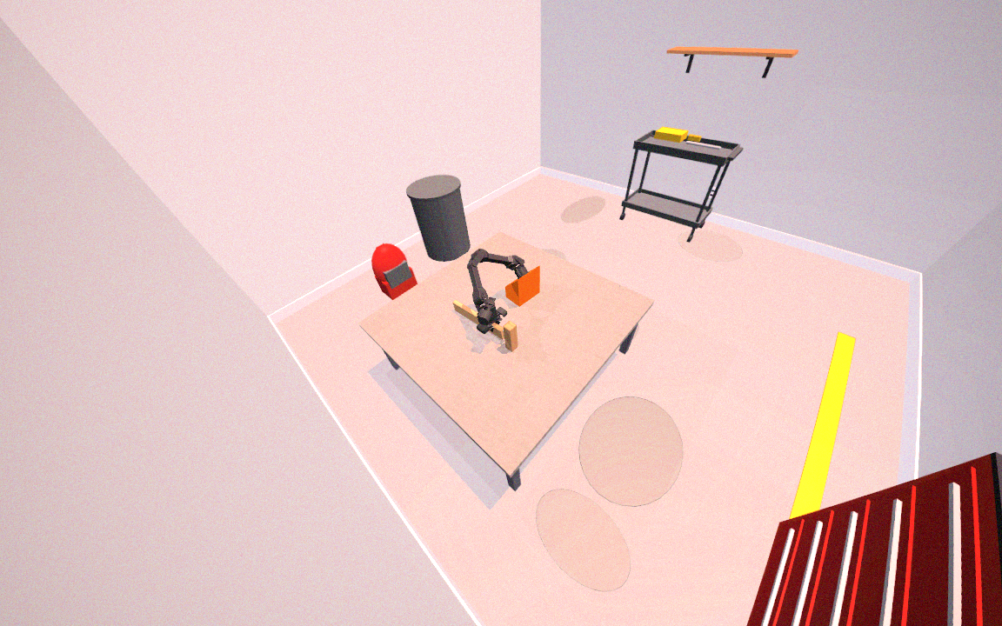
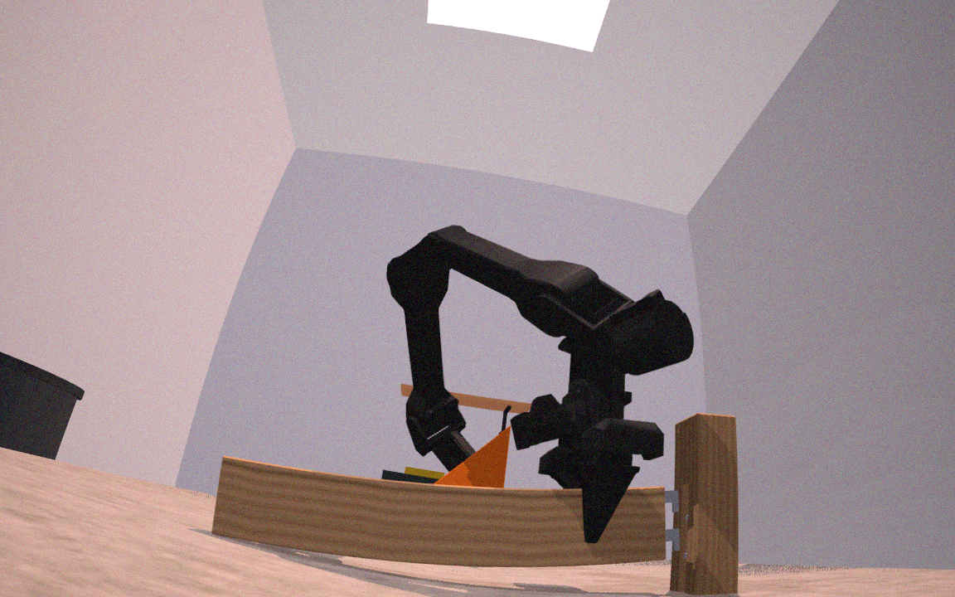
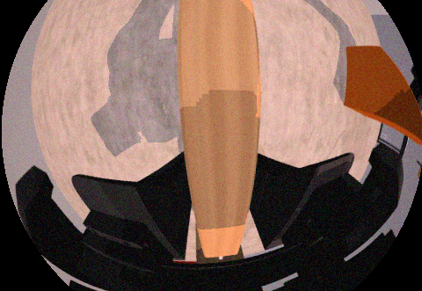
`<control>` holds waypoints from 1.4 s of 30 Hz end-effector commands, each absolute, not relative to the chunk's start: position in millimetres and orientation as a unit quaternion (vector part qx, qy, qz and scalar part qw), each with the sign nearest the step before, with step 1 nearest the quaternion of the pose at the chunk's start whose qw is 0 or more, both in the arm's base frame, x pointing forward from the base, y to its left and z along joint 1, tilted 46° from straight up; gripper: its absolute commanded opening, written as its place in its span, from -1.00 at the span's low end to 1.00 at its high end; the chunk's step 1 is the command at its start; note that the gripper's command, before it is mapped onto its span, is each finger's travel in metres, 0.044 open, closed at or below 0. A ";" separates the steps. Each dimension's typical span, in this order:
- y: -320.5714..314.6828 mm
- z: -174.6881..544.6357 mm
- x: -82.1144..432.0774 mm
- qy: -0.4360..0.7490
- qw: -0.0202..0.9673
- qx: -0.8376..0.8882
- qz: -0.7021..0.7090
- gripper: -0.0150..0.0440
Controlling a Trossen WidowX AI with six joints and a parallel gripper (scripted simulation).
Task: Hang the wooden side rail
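The wooden side rail (image 1: 464,309) (image 2: 392,519) (image 3: 217,54) stands on edge, its hook end raised a little above the table (image 1: 520,412) (image 2: 58,504). Its far end is low, at or near the tabletop. My gripper (image 2: 593,519) (image 3: 213,150) is shut on the rail near the hook end, one finger on each side. The headboard post (image 1: 511,337) (image 2: 710,504) stands upright just beyond that end. The upper steel hook (image 2: 671,497) and lower steel hook (image 2: 672,534) reach the post's slot side, seemingly above the small pins. Their tips are partly hidden, so seating cannot be told.
An orange panel (image 1: 523,287) (image 2: 492,463) (image 3: 371,77) stands on the table beside the arm's base. Off the table are a dark bin (image 1: 441,217) (image 2: 2,400), a red welding helmet (image 1: 389,261), a cart (image 1: 666,209) and a red cabinet (image 1: 878,552).
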State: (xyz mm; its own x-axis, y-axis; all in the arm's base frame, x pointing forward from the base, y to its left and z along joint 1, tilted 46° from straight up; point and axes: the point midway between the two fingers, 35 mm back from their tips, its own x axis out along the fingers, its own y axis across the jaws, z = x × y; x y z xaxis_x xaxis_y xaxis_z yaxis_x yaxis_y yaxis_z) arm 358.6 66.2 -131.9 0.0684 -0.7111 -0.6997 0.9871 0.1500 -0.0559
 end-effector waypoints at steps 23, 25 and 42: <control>74.3 -133.1 358.0 0.305 0.698 0.228 -0.606 -0.49; 74.3 -133.4 357.9 0.305 0.698 0.228 -0.606 -0.49; 75.8 -134.3 357.9 0.305 0.698 0.228 -0.606 -0.49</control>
